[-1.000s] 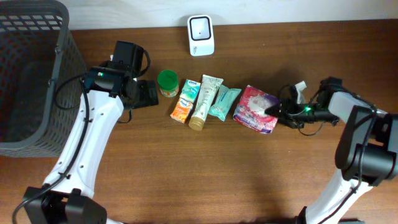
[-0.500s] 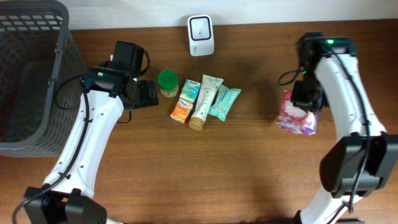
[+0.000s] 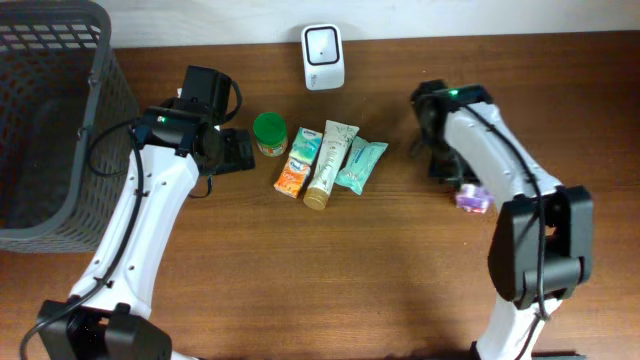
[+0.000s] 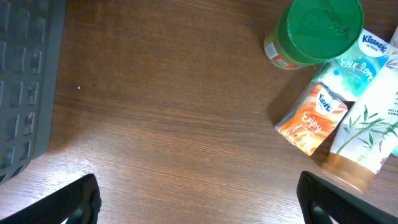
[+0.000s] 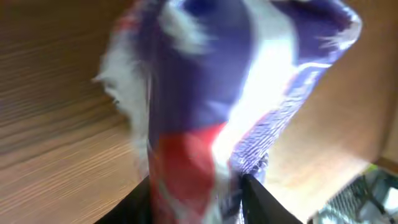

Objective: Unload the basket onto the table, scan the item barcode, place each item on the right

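R gripper [image 5: 199, 193] looks clamped on tissue pack [image 5: 205, 93], near-right of scanner [image 3: 323, 43]; L gripper [image 4: 199, 202] wide apart, idle. Scan still to do.

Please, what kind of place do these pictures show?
Probably a mock shop checkout on a wooden table: a white scanner at the back, small goods such as a tube and a green-lidded jar, and a dark basket at the left.

A dark mesh basket [image 3: 50, 120] stands at the left end of the wooden table [image 3: 300, 280]. Near the middle is a green-lidded jar [image 3: 269, 133]. Beside it lie two tissue packs (orange [image 3: 291, 178], teal [image 3: 305, 145], end to end), a white tube [image 3: 331, 160] and a teal pouch [image 3: 361, 165], side by side.
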You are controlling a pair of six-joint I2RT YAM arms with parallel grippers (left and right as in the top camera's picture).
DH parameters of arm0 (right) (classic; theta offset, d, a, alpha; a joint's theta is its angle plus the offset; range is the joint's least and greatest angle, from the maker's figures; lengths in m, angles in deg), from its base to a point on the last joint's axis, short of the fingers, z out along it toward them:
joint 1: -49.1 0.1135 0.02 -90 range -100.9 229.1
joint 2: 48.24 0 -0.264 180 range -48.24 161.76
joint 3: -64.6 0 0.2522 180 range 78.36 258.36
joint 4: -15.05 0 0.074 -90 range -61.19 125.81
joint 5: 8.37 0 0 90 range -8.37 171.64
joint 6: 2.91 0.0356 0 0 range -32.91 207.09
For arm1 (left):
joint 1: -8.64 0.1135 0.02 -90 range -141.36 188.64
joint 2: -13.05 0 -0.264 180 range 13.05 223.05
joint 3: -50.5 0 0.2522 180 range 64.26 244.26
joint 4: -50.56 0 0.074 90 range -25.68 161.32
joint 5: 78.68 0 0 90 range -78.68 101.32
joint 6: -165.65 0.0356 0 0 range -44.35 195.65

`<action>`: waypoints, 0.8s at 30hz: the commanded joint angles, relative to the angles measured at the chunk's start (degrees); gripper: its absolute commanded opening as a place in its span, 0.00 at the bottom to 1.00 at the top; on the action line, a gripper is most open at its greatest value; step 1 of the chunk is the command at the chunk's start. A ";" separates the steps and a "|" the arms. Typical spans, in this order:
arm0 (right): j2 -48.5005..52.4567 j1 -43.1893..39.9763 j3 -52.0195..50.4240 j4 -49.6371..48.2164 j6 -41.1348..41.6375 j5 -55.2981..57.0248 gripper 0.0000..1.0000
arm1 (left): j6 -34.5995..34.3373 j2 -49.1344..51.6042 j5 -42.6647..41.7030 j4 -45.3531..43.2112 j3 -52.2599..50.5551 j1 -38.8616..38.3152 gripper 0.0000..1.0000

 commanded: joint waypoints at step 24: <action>1.29 -31.43 -9.38 -15.74 -41.81 -73.11 0.93 | -0.72 0.17 0.61 -0.07 0.09 -0.15 0.99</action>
